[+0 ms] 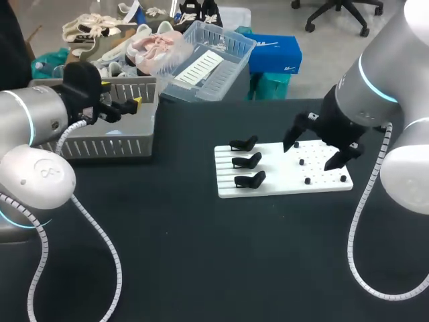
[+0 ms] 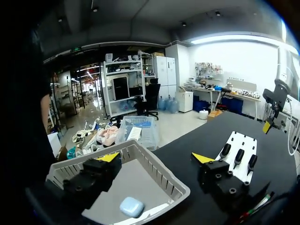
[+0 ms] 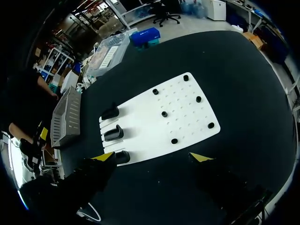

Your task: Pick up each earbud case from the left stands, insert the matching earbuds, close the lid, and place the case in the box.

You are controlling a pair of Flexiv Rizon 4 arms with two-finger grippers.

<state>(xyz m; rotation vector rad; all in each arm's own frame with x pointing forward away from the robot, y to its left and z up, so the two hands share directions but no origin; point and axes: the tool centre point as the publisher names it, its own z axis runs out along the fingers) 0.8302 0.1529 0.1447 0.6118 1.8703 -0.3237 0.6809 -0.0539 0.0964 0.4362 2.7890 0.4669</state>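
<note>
**Task item.** One earbud case (image 2: 131,206) is visible: pale blue, smooth and pebble-shaped, with rounded corners. It lies flat on the floor of the grey slatted basket (image 2: 159,176), close to the basket's near wall.

**Landmark.** A white pegboard (image 1: 281,176) lies flat on the black tabletop (image 1: 201,255). Three black stands (image 1: 247,160) sit in a row along one end of it. Small black pegs (image 1: 307,180) are scattered over the other end.

**Basket.** It stands well apart from the pegboard, beyond the end that carries the stands.

**Left claw** (image 2: 155,159). Released, with the fingers spread wide. It hangs above the basket, well apart from the pegboard, with the case below and between its fingers and touching neither.

**Right claw** (image 3: 151,157). Released, with the fingers spread wide. It hangs over the pegboard, above the pegged end in the head view, and is clear of the surface.
</note>
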